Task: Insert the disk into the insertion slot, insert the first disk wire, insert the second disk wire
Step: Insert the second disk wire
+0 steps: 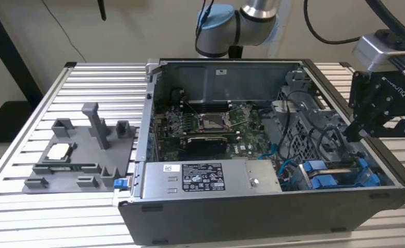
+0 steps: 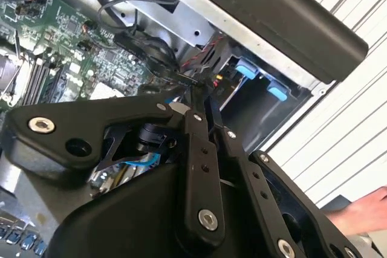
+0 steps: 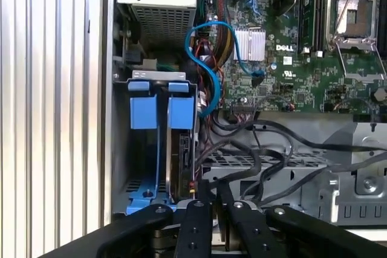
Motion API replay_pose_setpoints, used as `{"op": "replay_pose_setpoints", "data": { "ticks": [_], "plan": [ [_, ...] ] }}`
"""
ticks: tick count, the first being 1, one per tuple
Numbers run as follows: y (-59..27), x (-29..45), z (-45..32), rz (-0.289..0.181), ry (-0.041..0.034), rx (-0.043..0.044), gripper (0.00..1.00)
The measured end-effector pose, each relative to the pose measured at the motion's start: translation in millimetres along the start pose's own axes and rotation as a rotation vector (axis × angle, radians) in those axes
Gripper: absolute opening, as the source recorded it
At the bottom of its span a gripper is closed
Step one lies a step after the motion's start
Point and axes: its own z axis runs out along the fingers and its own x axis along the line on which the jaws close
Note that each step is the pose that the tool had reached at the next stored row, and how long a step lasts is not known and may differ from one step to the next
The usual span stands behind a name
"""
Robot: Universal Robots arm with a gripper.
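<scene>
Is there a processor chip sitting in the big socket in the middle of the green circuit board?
No. In the exterior view the socket on the green circuit board lies open and bare, its metal frame empty.

One open computer case (image 1: 258,227) lies on one slatted table (image 1: 23,206). Inside it sit one green motherboard (image 1: 209,124), one grey power-supply box (image 1: 209,178) and one light-blue cable (image 3: 202,58). Two blue plastic carriers (image 3: 163,113) stand side by side in the drive bay. One grey fixture tray (image 1: 78,160) rests at the exterior view's left. One hand (image 2: 363,212) shows.
</scene>
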Motion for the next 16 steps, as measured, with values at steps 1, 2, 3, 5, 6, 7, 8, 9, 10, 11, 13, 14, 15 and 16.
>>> {"op": "replay_pose_setpoints", "data": {
  "ticks": [1, 2, 3, 5, 6, 7, 8, 9, 10, 11, 13, 14, 15, 16],
  "plan": [
    [2.3, -0.3, -0.3, 0.0, 0.0, -0.0002, 0.16],
    [4.5, -0.6, -0.5, 0.0, 0.0, -0.0002, 0.16],
    [6.7, -0.9, -0.8, 0.0, 0.0, -0.0003, 0.16],
    [11.4, -1.3, -1.2, 0.0, 0.0001, -0.0005, 0.16],
    [13.8, -1.5, -1.4, 0.0, 0.0, -0.0006, 0.16],
    [16.4, -1.7, -1.5, 0.0, -0.0001, -0.0006, 0.16],
    [19.4, -1.7, -1.6, 0.0, 0.0, -0.0006, 0.16],
    [22.8, -1.8, -1.5, 0.0, -0.0001, -0.0006, 0.16],
    [26.4, -1.8, -1.4, 0.0, -0.0001, -0.0006, 0.16],
    [30.1, -1.9, -1.4, 0.0, 0.0, -0.0005, 0.16],
    [34.5, -1.9, -1.0, 0.0, 0.0001, -0.0005, 0.16],
    [35.3, -1.8, -0.6, 0.0, 0.0001, -0.0005, 0.16],
    [35.5, -1.8, -0.1, 0.0, 0.0009, -0.0013, 0.16],
    [35.6, -1.7, 0.4, 0.0, 0.0027, -0.003, 0.16]
  ]
}}
